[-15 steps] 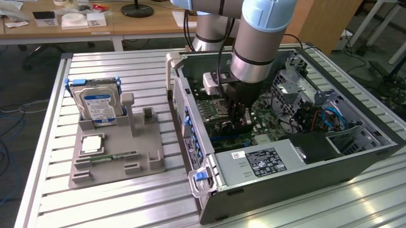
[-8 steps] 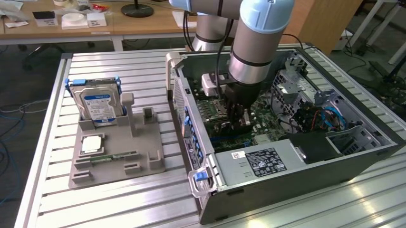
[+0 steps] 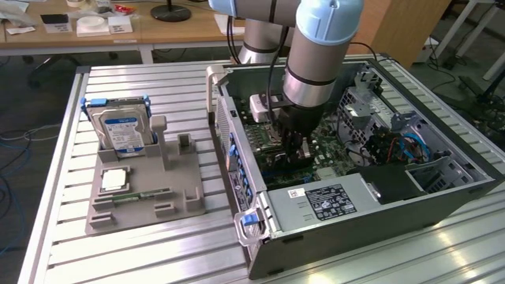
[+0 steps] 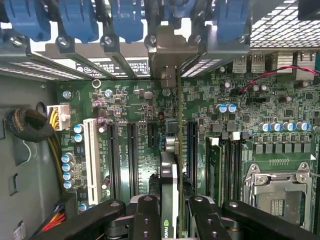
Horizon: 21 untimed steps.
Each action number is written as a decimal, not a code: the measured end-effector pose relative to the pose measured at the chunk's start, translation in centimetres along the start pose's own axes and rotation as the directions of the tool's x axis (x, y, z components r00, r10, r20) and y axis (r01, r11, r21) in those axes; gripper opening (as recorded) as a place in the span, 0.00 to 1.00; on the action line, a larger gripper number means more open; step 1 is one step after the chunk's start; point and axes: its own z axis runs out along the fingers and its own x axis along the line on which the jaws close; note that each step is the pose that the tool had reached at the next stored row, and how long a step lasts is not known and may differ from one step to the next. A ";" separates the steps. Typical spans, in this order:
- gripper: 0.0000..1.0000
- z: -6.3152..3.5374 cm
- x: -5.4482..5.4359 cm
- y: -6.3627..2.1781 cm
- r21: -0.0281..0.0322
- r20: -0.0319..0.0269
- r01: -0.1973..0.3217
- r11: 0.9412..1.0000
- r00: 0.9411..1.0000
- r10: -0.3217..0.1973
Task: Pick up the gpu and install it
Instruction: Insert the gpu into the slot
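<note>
The gpu [image 4: 170, 175] is seen edge-on, a thin dark card standing over the green motherboard [image 4: 130, 100] among its long black slots. Its metal end bracket [image 4: 170, 47] reaches the case's rear slot openings. My gripper [image 4: 172, 220] is shut on the card, with a black finger [image 4: 145, 215] on each side. In the exterior view my gripper [image 3: 296, 148] is down inside the open computer case [image 3: 355, 236], with the gpu [image 3: 294, 158] a dark shape beneath it against the motherboard.
A silver hard drive with a blue label [image 3: 122, 127] stands in a grey fixture [image 3: 142, 189] at the exterior view's left, with a green memory stick [image 3: 142, 194] lying in it. A white slot [image 4: 91, 155], a memory module [image 4: 215, 170] and the processor socket [image 4: 277, 192] flank the card.
</note>
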 end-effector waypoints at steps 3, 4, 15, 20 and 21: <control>0.27 0.01 0.0 0.00 0.000 0.000 0.000 1.000 1.000 0.000; 0.27 0.03 0.0 0.00 0.000 0.000 0.000 1.000 1.000 0.000; 0.27 0.23 0.0 0.04 0.000 0.000 0.000 1.000 1.000 0.000; 0.40 0.24 0.0 0.04 0.000 0.000 0.000 1.000 1.000 0.000; 0.40 0.24 0.0 0.04 0.000 0.000 0.000 1.000 1.000 0.000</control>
